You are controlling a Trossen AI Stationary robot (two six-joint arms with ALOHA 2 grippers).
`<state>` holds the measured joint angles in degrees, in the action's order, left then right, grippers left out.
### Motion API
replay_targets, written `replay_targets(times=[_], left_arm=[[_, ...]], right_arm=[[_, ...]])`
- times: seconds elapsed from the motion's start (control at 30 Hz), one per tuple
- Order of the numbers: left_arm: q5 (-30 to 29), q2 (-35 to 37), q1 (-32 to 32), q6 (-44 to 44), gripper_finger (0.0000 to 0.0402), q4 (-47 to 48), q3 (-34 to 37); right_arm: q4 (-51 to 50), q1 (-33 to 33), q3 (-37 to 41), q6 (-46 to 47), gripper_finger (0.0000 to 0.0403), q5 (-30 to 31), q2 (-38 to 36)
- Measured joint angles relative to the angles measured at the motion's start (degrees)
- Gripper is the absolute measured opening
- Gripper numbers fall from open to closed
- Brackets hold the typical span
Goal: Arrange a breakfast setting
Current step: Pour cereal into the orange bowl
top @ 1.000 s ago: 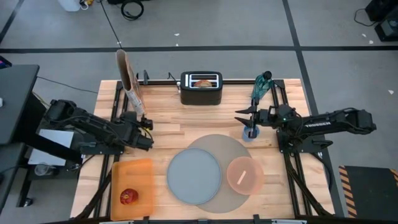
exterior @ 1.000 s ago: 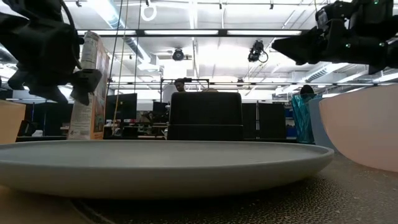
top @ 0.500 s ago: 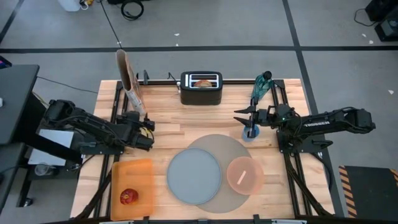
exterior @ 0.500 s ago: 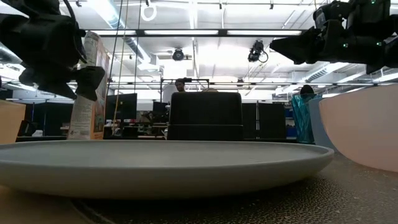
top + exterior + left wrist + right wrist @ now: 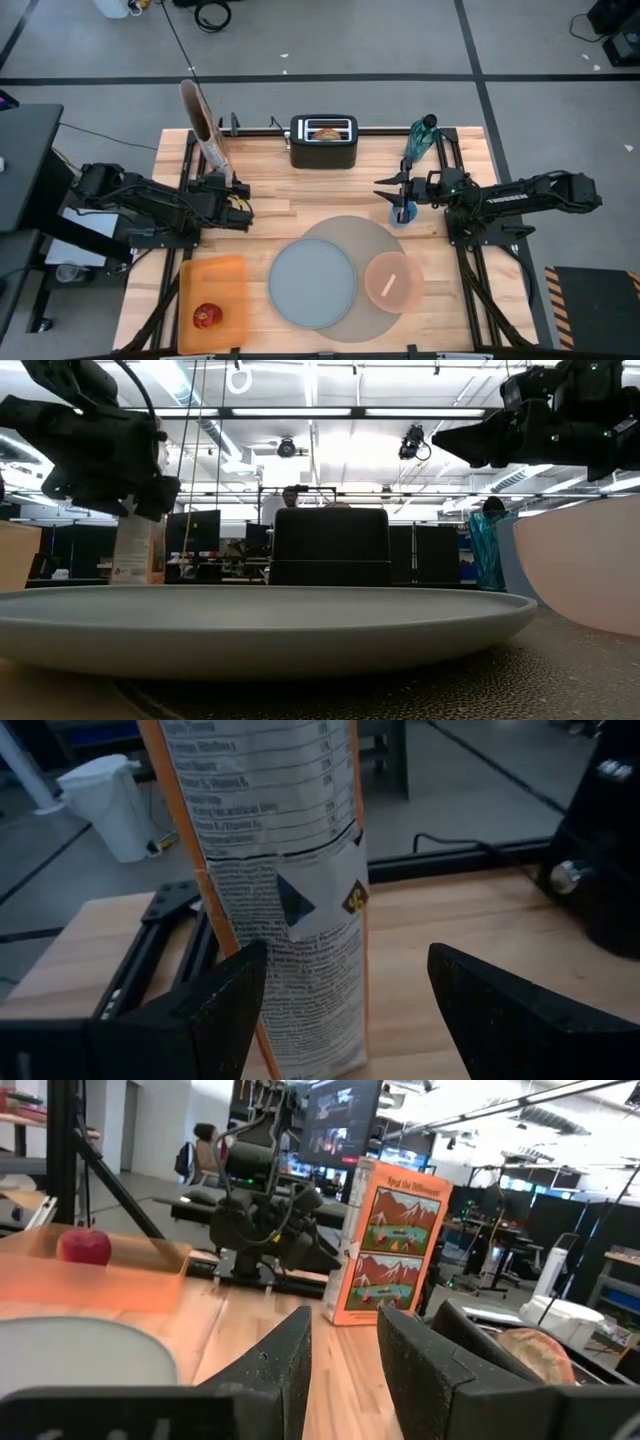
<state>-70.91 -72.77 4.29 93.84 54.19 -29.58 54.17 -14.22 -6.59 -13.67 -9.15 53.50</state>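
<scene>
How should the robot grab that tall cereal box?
Probably by its narrow sides. The cereal box stands upright at the table's back left, tall and thin, so a grip low across its thin width, coming in level from the front, should suit. The open left gripper already faces it that way.

1. The left arm reaches in from the table's left side, lying low and roughly level across it, its wrist pointing toward the cereal box.
2. The left gripper has its two dark fingers spread wide apart.
3. The right arm stretches in from the right side, nearly straight.
4. The right gripper has its fingers parted with a narrow gap, nothing between them.
</scene>
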Motion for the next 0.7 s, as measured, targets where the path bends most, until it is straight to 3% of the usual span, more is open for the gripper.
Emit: replay_targets(times=[0.47, 0.7], left_arm=[[7.22, 0.02, 1.53, 1.84, 0.0288, 1.97, 0.0], [12.79, 0.02, 1.51, -1.95, 0.0288, 2.72, 0.0]], right_arm=[[0.2, 0.0, 0.0, 0.0, 0.0124, 0.02, 0.24], [0.2, 0.0, 0.0, 0.16, 0.0124, 0.33, 0.24]])
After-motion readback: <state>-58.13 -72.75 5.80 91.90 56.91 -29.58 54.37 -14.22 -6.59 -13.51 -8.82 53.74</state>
